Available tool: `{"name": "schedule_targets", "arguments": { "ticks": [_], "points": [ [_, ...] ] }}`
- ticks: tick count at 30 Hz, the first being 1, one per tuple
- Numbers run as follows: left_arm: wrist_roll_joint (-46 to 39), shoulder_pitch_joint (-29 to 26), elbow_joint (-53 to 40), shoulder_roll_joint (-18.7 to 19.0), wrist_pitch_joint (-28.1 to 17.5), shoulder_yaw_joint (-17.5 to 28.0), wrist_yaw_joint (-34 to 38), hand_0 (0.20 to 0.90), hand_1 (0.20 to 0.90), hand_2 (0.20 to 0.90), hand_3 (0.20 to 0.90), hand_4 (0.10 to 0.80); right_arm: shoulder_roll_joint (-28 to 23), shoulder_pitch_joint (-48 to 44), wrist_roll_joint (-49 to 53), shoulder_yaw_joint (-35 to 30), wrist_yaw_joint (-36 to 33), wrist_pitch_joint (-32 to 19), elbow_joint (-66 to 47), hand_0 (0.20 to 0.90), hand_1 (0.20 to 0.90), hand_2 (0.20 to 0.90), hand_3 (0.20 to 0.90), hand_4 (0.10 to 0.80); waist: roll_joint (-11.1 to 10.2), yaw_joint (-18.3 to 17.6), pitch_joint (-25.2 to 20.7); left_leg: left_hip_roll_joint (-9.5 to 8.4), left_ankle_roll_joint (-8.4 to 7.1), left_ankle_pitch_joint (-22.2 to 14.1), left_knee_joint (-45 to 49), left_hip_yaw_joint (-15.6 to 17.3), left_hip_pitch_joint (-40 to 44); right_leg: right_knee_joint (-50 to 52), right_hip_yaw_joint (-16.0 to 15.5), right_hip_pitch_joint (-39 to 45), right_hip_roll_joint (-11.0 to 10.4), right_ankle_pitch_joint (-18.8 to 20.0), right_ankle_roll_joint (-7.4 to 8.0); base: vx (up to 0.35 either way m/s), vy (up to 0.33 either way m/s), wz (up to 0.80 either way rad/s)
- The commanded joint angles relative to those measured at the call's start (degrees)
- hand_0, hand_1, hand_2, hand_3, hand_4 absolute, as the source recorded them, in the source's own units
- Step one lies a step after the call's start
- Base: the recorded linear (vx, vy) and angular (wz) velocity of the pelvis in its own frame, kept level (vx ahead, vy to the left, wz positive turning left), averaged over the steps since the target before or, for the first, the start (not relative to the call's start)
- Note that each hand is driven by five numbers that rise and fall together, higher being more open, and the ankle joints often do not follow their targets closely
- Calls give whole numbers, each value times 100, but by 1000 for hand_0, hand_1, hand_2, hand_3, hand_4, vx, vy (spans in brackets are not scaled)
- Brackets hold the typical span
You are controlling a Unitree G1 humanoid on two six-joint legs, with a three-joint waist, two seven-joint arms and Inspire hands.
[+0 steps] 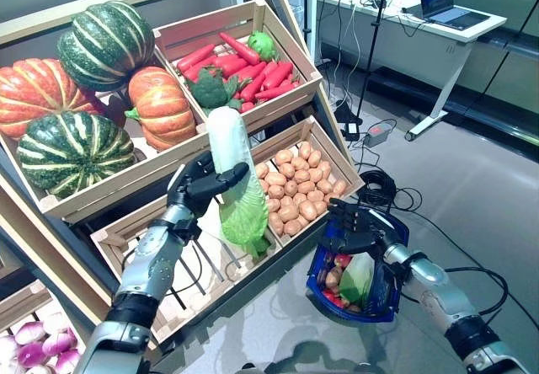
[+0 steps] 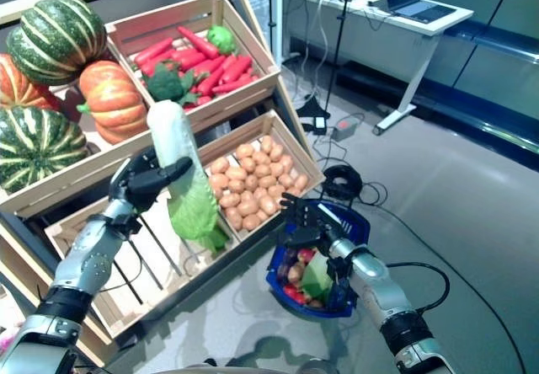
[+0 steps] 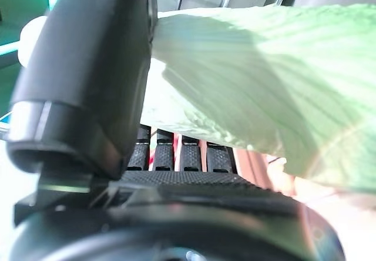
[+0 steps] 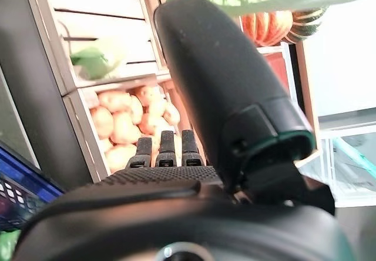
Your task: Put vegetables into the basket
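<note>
My left hand (image 1: 200, 187) is shut on a long white and green cabbage (image 1: 235, 176). It holds the cabbage upright above the lower crate (image 1: 126, 231), white end up and green leaves hanging down. The cabbage's leaves show close in the left wrist view (image 3: 264, 90), with the thumb (image 3: 88, 73) pressed on them. The blue basket (image 1: 392, 307) stands on the floor to the right. In it lie a green leafy vegetable (image 1: 357, 280) and small red and brown vegetables (image 1: 333, 281). My right hand (image 1: 358, 227) is open with straight fingers just above the basket's far rim.
The wooden stand (image 1: 50, 205) with sloped crates takes up the left. A crate of potatoes (image 1: 295, 190) lies right next to the basket. Cables (image 1: 383, 190) lie on the floor behind the basket. A white desk (image 1: 404, 29) stands at the back right.
</note>
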Motion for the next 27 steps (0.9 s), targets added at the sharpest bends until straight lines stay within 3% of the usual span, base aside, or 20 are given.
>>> {"name": "schedule_targets", "arguments": {
  "ticks": [1,6,15,27],
  "points": [
    [-102,-969,-400,205,-367,-3,-286,300,300,300,300,400,294,-854,698,78,268,-378,-513,900,900,900,900,800,-268,34,-359,-70,-27,47,-188,-64,63,-220,-72,355,-123,30,-235,-1,-57,0],
    [151,-964,-344,162,-297,-224,-497,300,300,300,300,400,402,-969,854,66,334,-299,-816,900,900,900,900,800,-278,28,-413,-79,-5,26,-232,-112,80,-243,-73,382,-68,15,-248,-2,-18,1],
    [843,-971,-422,-74,-571,-776,-850,300,300,300,300,400,706,-1227,1492,180,348,-82,-1004,900,900,900,900,800,-328,86,-479,-88,13,-38,-232,-190,122,-312,-94,496,-14,-1,-258,0,0,0],
    [1289,-1145,-619,-378,-1213,-1333,-840,300,300,300,300,400,1317,-1228,2540,375,397,982,-516,900,900,900,900,800,-413,143,-586,-95,28,-114,-232,-267,176,-396,-128,604,11,22,-252,0,0,0]
  ]
}}
